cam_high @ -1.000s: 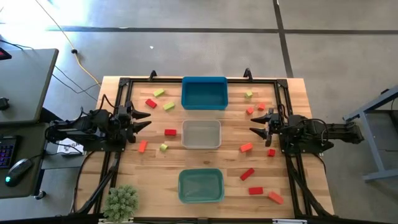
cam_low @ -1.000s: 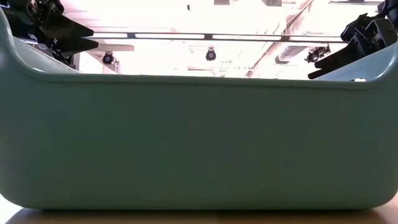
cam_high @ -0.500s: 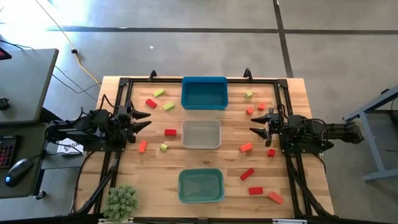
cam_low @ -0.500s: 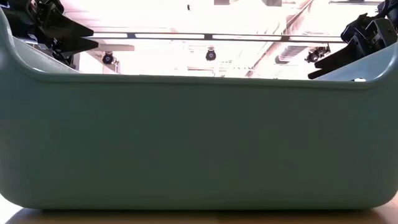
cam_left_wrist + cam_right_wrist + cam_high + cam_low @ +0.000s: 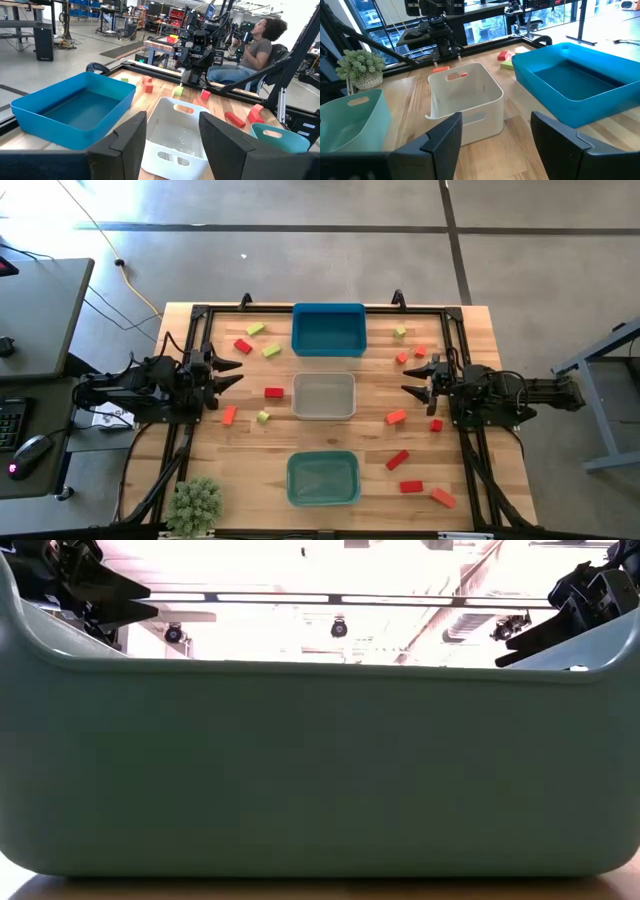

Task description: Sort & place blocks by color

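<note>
High view shows the left gripper (image 5: 232, 373) and right gripper (image 5: 410, 378) with jaws parted, holding nothing; blocks (image 5: 273, 392) lie scattered on the table (image 5: 480, 340) just beyond each, none in the three bins (image 5: 324, 395); a descending finger could nudge neighbouring blocks away.

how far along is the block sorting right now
Nothing looks done yet: the blue bin, clear bin and teal bin all appear empty. Nothing is in hand either; the left claw and right claw hang open at the table's sides, holding nothing. All the blocks are left on the wood, such as a red block left of the clear bin and an orange block to its right.
</note>
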Robot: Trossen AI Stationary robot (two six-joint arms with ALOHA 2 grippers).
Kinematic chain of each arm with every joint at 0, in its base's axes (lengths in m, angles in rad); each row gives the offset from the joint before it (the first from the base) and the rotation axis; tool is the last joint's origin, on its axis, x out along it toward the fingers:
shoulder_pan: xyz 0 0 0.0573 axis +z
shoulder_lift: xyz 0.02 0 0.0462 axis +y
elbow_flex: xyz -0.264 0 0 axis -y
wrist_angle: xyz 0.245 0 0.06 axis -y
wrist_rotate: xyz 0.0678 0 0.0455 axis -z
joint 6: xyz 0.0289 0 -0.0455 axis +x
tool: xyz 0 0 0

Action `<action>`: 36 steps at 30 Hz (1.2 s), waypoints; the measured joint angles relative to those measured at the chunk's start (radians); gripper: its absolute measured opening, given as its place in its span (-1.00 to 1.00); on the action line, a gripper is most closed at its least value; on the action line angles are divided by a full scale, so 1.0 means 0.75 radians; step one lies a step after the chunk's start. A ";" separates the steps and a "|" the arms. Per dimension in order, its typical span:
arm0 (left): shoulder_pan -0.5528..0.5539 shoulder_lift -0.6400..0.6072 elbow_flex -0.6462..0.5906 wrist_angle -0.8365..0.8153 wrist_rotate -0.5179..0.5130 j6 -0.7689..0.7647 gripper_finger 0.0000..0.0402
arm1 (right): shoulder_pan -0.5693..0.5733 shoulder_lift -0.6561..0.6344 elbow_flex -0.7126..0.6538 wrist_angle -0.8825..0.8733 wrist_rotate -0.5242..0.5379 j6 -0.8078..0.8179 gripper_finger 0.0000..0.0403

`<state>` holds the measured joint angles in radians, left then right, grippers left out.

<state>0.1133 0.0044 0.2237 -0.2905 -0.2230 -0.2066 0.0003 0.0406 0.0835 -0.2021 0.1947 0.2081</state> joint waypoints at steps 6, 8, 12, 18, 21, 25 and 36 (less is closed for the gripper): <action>0.000 0.000 0.000 0.000 0.000 0.000 -0.14 | 0.000 0.000 0.000 0.000 0.000 0.000 0.11; 0.000 0.000 0.000 0.000 -0.002 0.001 -0.14 | 0.000 0.000 0.000 0.000 0.000 0.000 0.11; 0.000 0.000 0.000 0.002 -0.028 -0.013 -0.14 | 0.000 0.000 0.000 0.000 0.000 0.000 0.11; 0.001 0.000 0.000 0.011 -0.043 -0.105 -0.14 | 0.000 0.000 0.000 0.000 0.000 0.000 0.11; 0.001 0.000 0.000 0.035 -0.047 -0.105 -0.14 | 0.000 0.000 0.000 0.000 0.000 0.000 0.11; 0.001 0.001 0.000 0.084 -0.063 -0.095 -0.14 | 0.000 0.000 0.000 0.000 0.000 -0.001 0.11; 0.002 0.044 0.005 0.374 -0.098 0.049 -0.14 | 0.000 0.000 0.000 0.000 0.000 0.000 0.11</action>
<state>0.1150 0.0373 0.2278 -0.0099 -0.2963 -0.1698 0.0005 0.0406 0.0837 -0.2024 0.1947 0.2081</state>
